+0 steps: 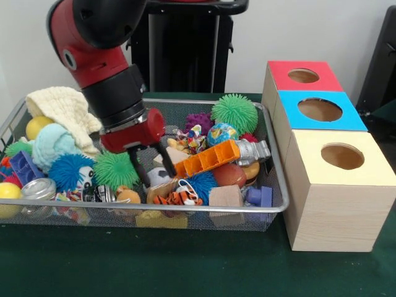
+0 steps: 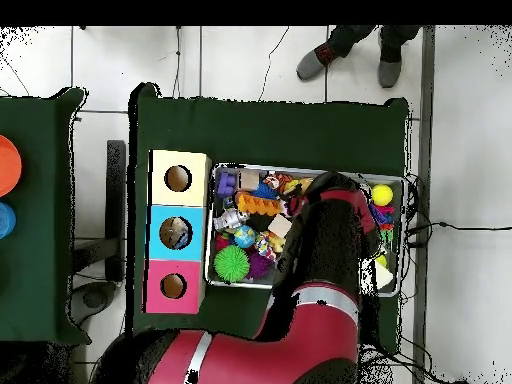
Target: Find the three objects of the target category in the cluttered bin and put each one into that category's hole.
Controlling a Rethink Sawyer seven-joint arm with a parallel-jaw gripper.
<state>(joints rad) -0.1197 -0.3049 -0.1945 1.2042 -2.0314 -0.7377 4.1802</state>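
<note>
- Along the near wall of the large shallow silver wire-mesh bin (image 1: 185,209), the toys are seen partly through the mesh: a yellow ball (image 1: 8,190) at the near-left corner is cut off by the picture's edge, and the small pieces under the front rim are too jumbled to name.
- The bin sits on the green-covered table (image 1: 142,266), just beside three wooden boxes; it is wider than the boxes together and its metal rim runs all round.
- The nearest box has a yellow top with a round hole (image 1: 342,156); behind it come a blue-topped box (image 1: 320,109) and a red-topped box (image 1: 303,75).
- In the middle of the bin, the red and black gripper (image 1: 153,168) hangs among the toys, its two dark fingers parted wide with nothing between them.
- Just beside it lies a long orange perforated block (image 1: 207,158), with a green spiky ball (image 1: 115,169) on the other side.
- Farther back, a cream knitted cloth (image 1: 65,111) drapes the far-left corner and a second green spiky ball (image 1: 234,112) rests near the far rim.
- From overhead, the arm (image 2: 325,260) covers much of the bin (image 2: 395,180).
- At that view's top edge, a person's shoes (image 2: 318,62) show, the rest cut off.
</note>
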